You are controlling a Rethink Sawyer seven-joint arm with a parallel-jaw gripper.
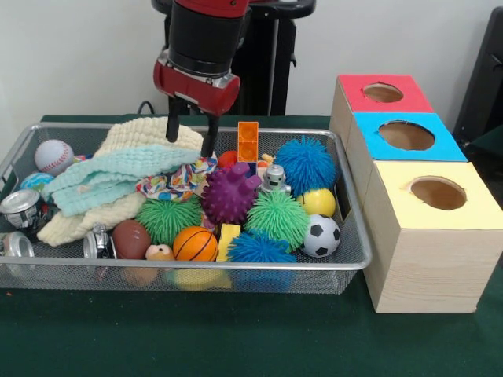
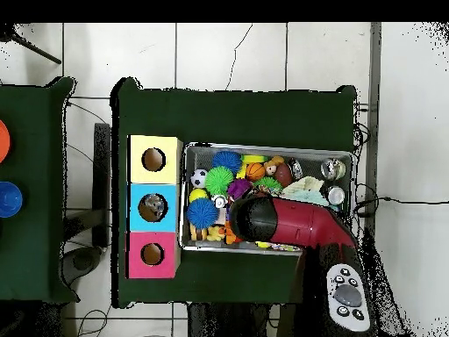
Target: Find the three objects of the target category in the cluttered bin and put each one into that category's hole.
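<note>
Red and black, our hand point(image 1: 189, 133) hangs open and empty over the back of the wire bin point(image 1: 355, 236), tips by the knit cloths point(image 1: 118, 177). We guess the balls are wanted: the basketball point(image 1: 195, 243) and soccer ball point(image 1: 321, 236) lie toward the front, and 3 box holes point(image 1: 406, 135) sit beside.

Toys crowd the bin point(image 1: 346, 188) rim to rim; a cloth heap point(image 1: 118, 177) blocks its baseball point(image 1: 53, 155) end.

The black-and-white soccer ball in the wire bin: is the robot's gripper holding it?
No: the small black-and-white soccer ball lies at the wire mesh bin's front corner, while the open gripper hangs over the knitted cloths.
</note>
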